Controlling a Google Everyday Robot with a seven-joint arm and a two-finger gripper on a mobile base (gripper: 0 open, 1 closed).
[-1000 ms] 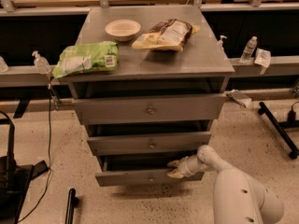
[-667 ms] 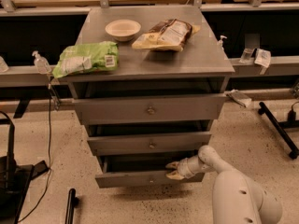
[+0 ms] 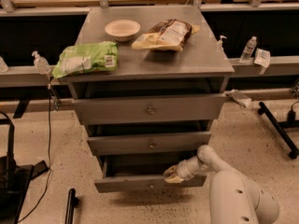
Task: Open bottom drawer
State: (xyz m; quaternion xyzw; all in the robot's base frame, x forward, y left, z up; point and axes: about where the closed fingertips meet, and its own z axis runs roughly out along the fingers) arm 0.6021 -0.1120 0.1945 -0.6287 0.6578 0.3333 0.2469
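Note:
The bottom drawer (image 3: 140,183) is the lowest and narrowest grey front of the three in the cabinet. It stands pulled out further than the two above it, with a dark gap showing behind its front panel. My gripper (image 3: 171,174) reaches in from the lower right on a white arm (image 3: 233,195). Its tan fingertips rest at the top edge of the bottom drawer's front, right of the middle. The drawer's small centre knob (image 3: 150,186) is just visible on the panel.
The cabinet top (image 3: 210,55) carries a green bag (image 3: 86,58), a beige bowl (image 3: 122,29) and a brown snack bag (image 3: 166,34). Top drawer (image 3: 149,109) and middle drawer (image 3: 150,143) sit slightly open. A black stand (image 3: 11,176) is at left, a black frame leg (image 3: 280,129) at right.
The gripper has shifted slightly outward with the bottom drawer's top edge. The drawer looks a little further out than before.

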